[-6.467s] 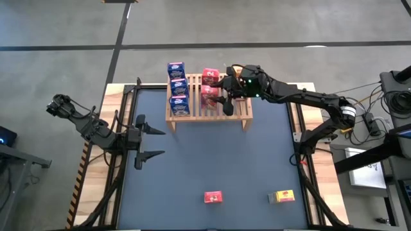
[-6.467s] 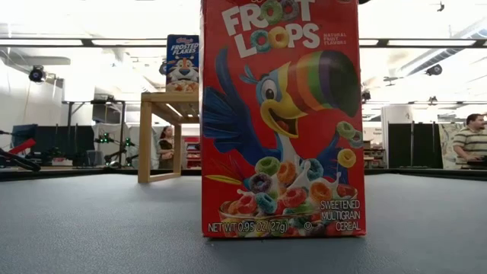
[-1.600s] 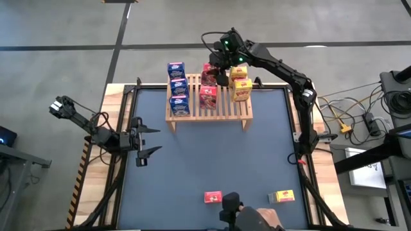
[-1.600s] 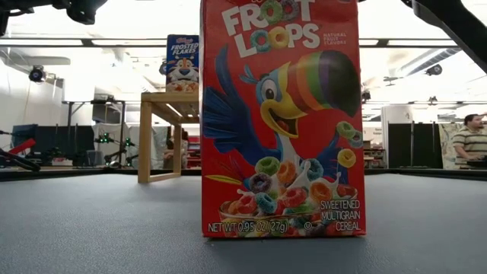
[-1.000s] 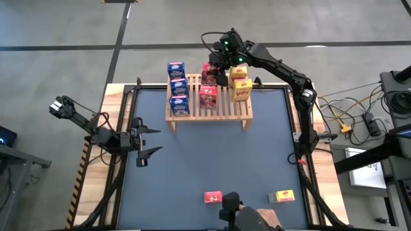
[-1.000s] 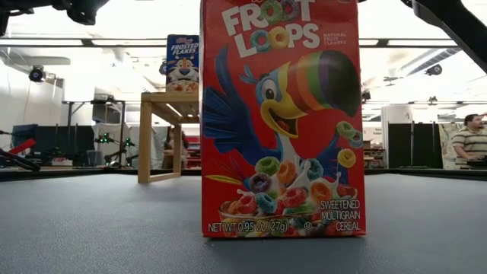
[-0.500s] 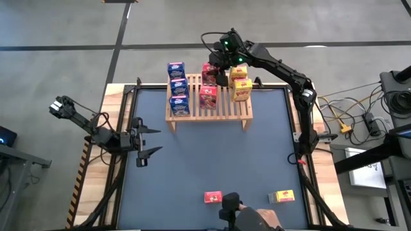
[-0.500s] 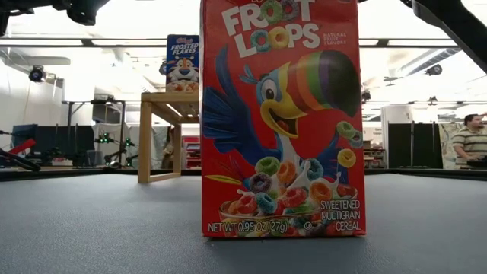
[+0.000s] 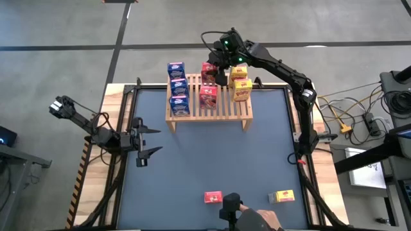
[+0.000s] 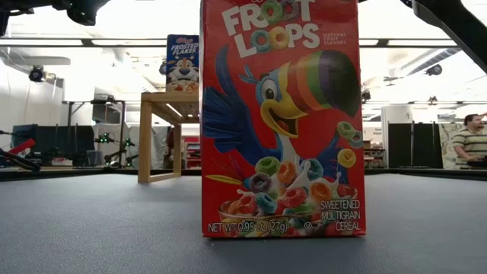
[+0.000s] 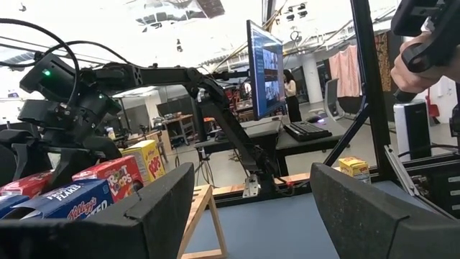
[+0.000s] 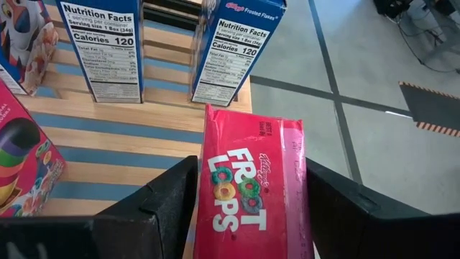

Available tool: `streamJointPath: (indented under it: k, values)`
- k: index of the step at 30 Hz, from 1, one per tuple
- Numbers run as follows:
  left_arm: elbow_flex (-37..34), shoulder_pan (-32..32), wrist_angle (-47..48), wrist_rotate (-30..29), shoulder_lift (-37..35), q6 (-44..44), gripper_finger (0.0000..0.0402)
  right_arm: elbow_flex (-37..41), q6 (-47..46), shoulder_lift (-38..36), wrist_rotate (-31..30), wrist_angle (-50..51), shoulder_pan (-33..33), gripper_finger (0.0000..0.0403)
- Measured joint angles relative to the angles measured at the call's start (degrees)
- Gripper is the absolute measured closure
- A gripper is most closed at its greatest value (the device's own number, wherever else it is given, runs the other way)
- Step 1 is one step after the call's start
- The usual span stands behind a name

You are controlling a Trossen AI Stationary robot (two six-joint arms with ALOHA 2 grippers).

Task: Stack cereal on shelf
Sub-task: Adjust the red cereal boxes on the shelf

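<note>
The shelf [image 9: 209,108] stands at the table's far edge. On it stand three blue cereal boxes [image 9: 178,86] in a row, two red ones [image 9: 207,96] and two yellow ones [image 9: 240,82]. My right gripper [image 9: 218,72] hangs over the far red box [image 12: 251,187], which stands upright on the slats. Its fingers [image 12: 165,208] are open and close on either side of the box. A red box [image 9: 213,197] and a yellow box [image 9: 281,196] stand on the mat near the front edge. My left gripper [image 9: 142,139] waits open at the table's left.
A person's hand with a dark device [image 9: 247,218] reaches in at the near edge, between the two loose boxes. The red box on the mat fills the low view [image 10: 281,118]. The dark mat between shelf and front boxes [image 9: 212,157] bears nothing.
</note>
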State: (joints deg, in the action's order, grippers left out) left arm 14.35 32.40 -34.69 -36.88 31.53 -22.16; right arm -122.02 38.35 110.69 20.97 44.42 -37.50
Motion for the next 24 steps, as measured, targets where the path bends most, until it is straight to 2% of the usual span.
streamJointPath:
  k: [24]
  values:
    - [0.0, 0.0, 0.01, 0.02, 0.0, 0.21, 0.0141, -0.94, -1.31, -2.43, -0.02, -0.03, 0.11, 0.0186]
